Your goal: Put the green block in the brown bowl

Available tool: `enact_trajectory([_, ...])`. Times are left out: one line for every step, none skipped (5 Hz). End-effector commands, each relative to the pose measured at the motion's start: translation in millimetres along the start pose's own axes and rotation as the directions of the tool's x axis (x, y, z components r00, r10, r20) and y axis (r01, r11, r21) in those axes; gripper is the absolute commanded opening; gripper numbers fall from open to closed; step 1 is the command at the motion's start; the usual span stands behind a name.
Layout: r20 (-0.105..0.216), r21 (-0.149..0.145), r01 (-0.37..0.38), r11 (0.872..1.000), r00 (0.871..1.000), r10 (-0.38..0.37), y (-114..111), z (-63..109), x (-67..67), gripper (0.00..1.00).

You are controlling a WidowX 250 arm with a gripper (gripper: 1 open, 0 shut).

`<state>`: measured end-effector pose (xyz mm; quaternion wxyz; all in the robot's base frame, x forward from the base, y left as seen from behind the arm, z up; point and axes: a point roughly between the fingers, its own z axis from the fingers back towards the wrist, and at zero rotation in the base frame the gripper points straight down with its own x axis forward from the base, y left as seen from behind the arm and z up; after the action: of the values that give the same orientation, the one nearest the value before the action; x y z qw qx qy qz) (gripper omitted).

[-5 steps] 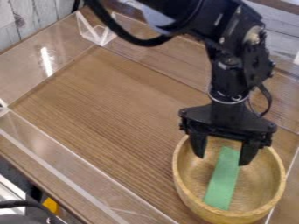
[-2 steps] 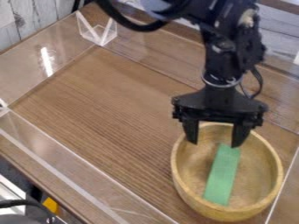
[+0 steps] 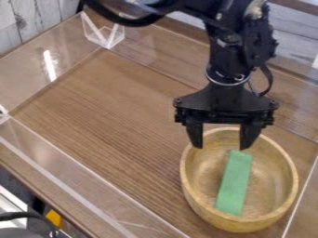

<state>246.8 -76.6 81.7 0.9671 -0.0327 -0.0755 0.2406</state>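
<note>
We see the gripper [image 3: 225,139] pointing straight down with its two fingers [image 3: 195,136] spread as wide as they go and nothing between them. The block [image 3: 235,182] lies below it and a little toward us, flat inside the bowl [image 3: 199,197], resting on the bowl's floor and leaning up toward the far wall. Its long axis runs from the near part of the bowl up toward the fingers, roughly across the line between the two fingertips. The top end of the block sits just under the gap between the fingers, apart from both; neither touches it.

We judge the placing done: the block is in the bowl and free of any grip. What matters for the coming move is that the block is directly underneath, so a straight lift clears it, while the fingertips hang near the far rim and a sideways sweep could clip the bowl.
</note>
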Motion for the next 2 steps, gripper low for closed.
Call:
enact_trajectory([0.037,-0.010,-0.068,0.998,0.997,0.068,0.4,5.2,-1.6,1.00])
enact_trajectory([0.044,0.006,-0.144,0.990,0.989,0.143,4.4,-0.4,-6.6,1.00])
